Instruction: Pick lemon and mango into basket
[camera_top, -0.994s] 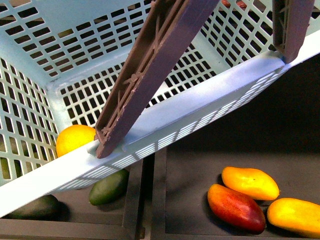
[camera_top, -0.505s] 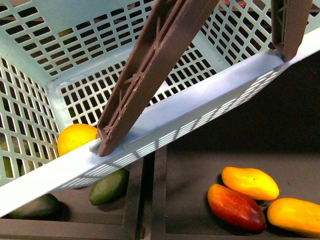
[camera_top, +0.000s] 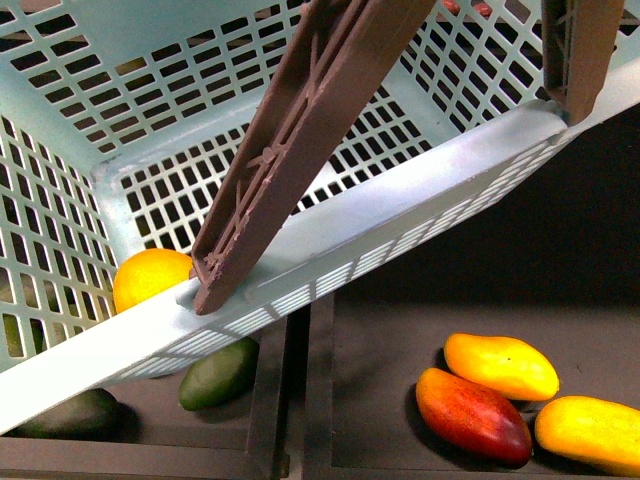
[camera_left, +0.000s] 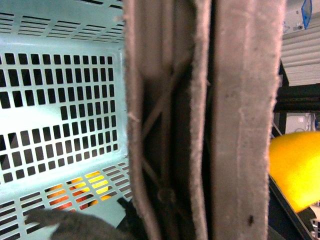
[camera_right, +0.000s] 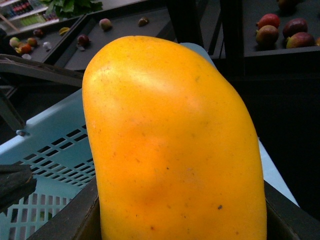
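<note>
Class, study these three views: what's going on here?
A two-armed robot is gathering fruit. The teal basket hangs tilted above dark fruit bins, apparently held by its brown handles in the left arm's grip. The lemon already lies in one corner. The mango fills the right wrist view above the basket's rim, seemingly held by the right arm, not yet in.

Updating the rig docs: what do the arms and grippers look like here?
Little shows. Front view: neither arm. Left fingertip: blurred, dark grey, fuzzy-edged. Right fingertip: black, matte, rounded. No cables or markings visible.
</note>
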